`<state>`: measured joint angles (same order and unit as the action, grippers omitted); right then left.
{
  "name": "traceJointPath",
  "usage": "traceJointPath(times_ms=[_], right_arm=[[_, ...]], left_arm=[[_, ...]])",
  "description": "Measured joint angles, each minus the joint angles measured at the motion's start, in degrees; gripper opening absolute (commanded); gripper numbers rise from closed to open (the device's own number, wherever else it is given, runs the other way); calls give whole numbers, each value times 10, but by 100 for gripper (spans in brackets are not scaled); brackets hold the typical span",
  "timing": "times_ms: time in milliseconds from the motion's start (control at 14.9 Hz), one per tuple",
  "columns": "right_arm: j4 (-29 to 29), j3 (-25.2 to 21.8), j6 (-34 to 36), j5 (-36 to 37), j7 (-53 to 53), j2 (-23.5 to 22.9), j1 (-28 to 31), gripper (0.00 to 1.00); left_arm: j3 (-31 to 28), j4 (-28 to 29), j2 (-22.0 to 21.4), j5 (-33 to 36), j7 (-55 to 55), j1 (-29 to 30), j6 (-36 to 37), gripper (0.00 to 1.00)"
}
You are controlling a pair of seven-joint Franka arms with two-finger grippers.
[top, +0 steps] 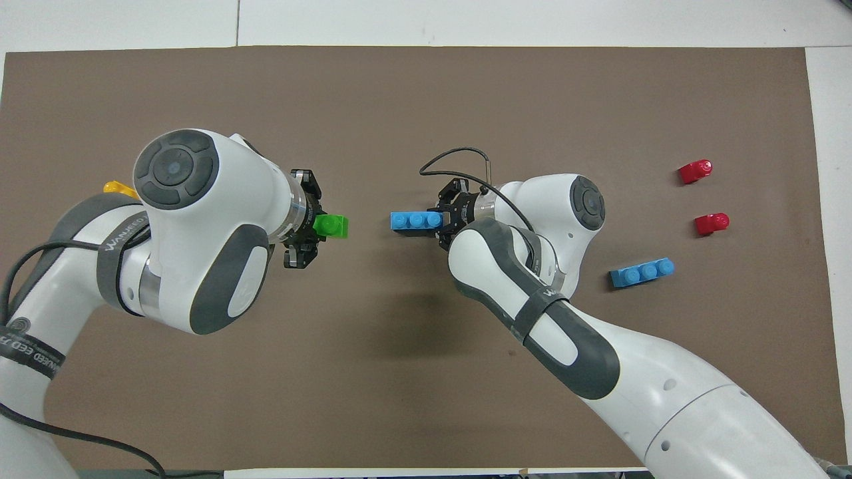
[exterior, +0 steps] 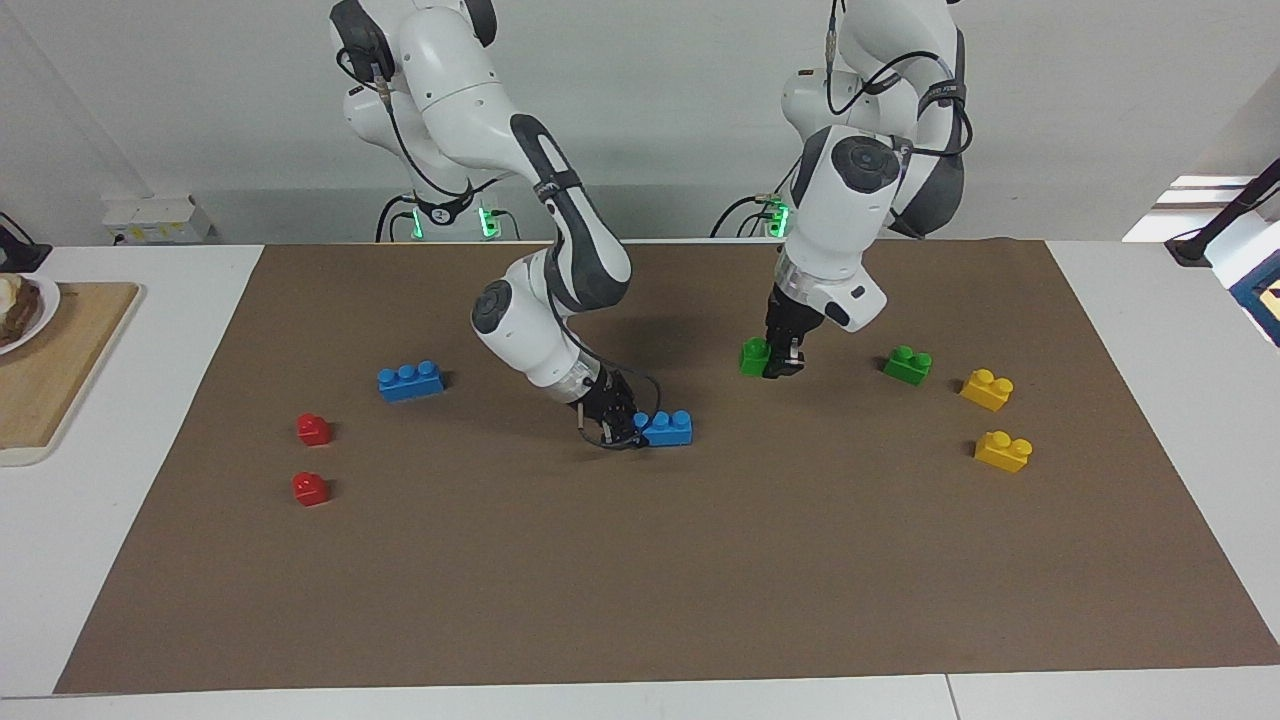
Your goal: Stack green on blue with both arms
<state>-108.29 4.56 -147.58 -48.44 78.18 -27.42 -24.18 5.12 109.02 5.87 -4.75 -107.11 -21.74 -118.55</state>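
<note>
A plain white wall (exterior: 650,110) fills the top of the frame. A white table (exterior: 150,560) carries a brown mat (exterior: 640,560); a wooden board (exterior: 60,360) lies at left.

Both arms are clad in glossy white shells with dark grey joint bands and round grey joint caps. Black cables are looped along the links, one at the right pincer (exterior: 612,428). The left pincer (exterior: 783,363) is black. Green lights are seen at both bases.
</note>
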Motion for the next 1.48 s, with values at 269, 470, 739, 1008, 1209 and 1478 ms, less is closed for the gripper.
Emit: traceJointPath(times_ms=[269,470,739,1008,1209,1478], right_arm=[[0,0,0,-3,0,0,0,0],[-1,0,-1,-5,1,0,0,0],[-3,1,-6,-8,1,0,0,0],[-9,2,-21,-8,1,3,-3,0],[-15,2,-36,-8,1,6,-8,0],[-16,2,-37,-8,1,6,-8,0]], left_arm=[[0,0,5,7,-72,-37,-20,0],[0,1,27,30,-142,-62,-61,0],[0,-1,55,36,-166,-74,-96,0],[0,-27,101,69,-205,-83,-111,0],[0,-41,124,77,-217,-89,-120,0],[0,-44,133,82,-227,-96,-134,0]])
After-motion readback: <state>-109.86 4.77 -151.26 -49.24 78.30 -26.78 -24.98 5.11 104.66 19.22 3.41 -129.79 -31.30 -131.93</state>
